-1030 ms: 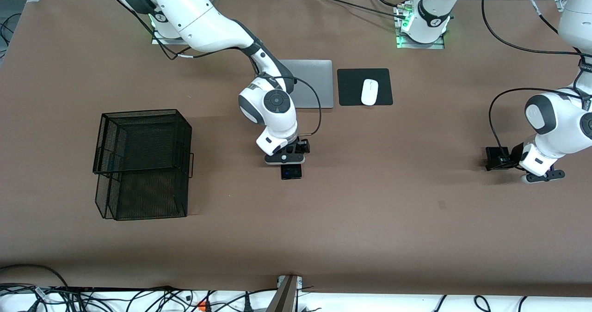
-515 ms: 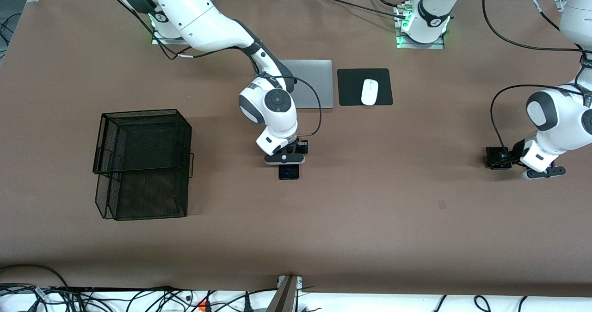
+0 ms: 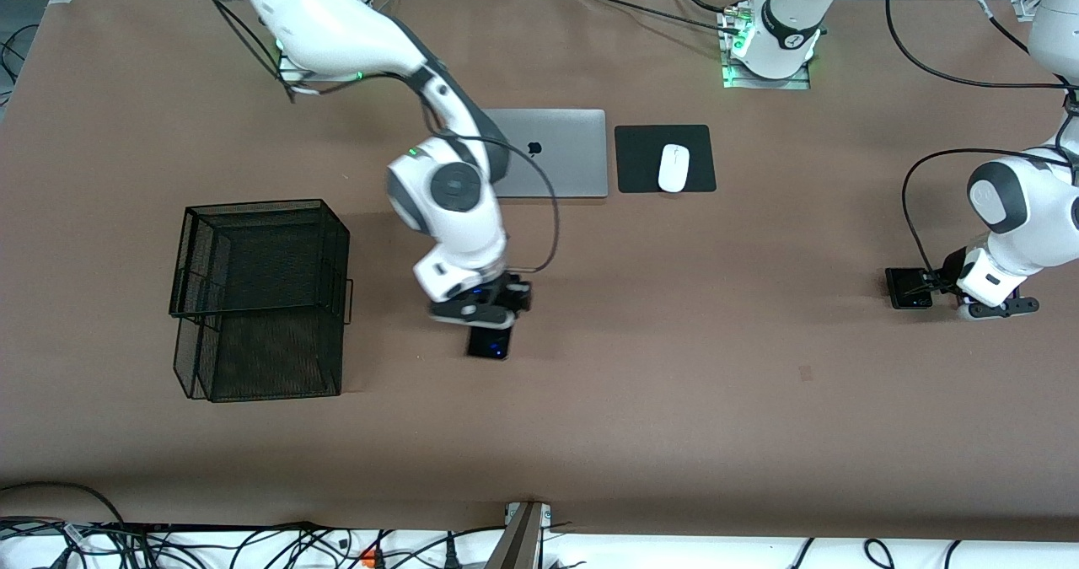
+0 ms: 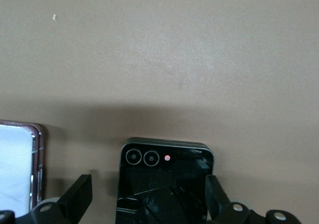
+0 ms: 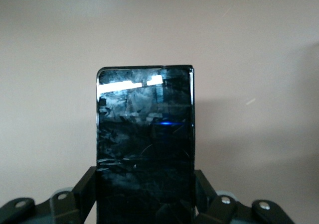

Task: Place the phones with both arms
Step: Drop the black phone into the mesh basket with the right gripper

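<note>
My right gripper (image 3: 482,320) is shut on the long slim black phone (image 3: 490,344) and holds it over the middle of the table; in the right wrist view the phone (image 5: 144,144) fills the gap between both fingers (image 5: 85,189). The small squarish black phone (image 3: 909,287) lies on the table at the left arm's end. My left gripper (image 3: 942,284) is open around it; in the left wrist view the phone (image 4: 164,181) lies between the spread fingers (image 4: 79,199). The pale lilac-white phone (image 4: 17,167) lies beside it and is hidden by the arm in the front view.
A black wire mesh basket (image 3: 261,299) stands toward the right arm's end. A silver laptop (image 3: 552,154) and a white mouse (image 3: 673,167) on a black pad (image 3: 641,143) lie farther from the front camera, near the bases.
My right gripper has carried the long black phone toward the basket and over table nearer the front camera. My left arm has shifted slightly by the small black phone.
</note>
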### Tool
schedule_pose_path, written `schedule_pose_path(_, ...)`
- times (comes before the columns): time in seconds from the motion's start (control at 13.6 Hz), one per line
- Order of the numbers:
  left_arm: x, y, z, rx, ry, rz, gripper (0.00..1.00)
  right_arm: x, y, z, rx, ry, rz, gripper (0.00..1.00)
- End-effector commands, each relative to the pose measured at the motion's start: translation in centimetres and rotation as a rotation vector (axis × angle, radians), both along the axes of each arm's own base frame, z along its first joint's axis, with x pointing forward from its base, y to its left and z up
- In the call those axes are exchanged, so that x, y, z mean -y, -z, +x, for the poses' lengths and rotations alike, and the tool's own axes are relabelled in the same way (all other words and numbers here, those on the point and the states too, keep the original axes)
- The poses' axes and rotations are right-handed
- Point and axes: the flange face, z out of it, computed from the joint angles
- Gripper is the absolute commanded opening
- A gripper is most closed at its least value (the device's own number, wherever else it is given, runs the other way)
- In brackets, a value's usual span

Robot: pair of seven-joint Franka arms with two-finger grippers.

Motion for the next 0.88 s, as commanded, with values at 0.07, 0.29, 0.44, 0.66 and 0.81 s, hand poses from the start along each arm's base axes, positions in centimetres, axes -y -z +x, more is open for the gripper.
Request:
schedule_pose_path(0.07,0.8,-1.0,-0.4,0.009,0.028,0.007,1.0,8.3,-10.3,1.1,0.008,0.099,-0.062,0.0)
schedule_pose_path(0.29,0.9,-0.6,-0.4,0.004,0.04,0.009,1.0,15.6,-14.4,1.6,-0.086,0.082,-0.125,0.0)
schedule_pose_path(0.44,1.0,-0.4,-0.5,-0.007,0.089,0.04,1.0,21.2,-16.8,1.8,-0.154,0.107,-0.081,0.0)
schedule_pose_path(0.66,1.2,0.5,-0.6,0.001,0.092,0.037,1.0,29.2,-18.9,1.0,-0.223,0.057,-0.131,0.0)
schedule_pose_path(0.81,1.3,0.9,-0.7,0.002,0.092,0.035,1.0,34.2,-18.6,-0.3,-0.252,0.007,-0.137,0.0)
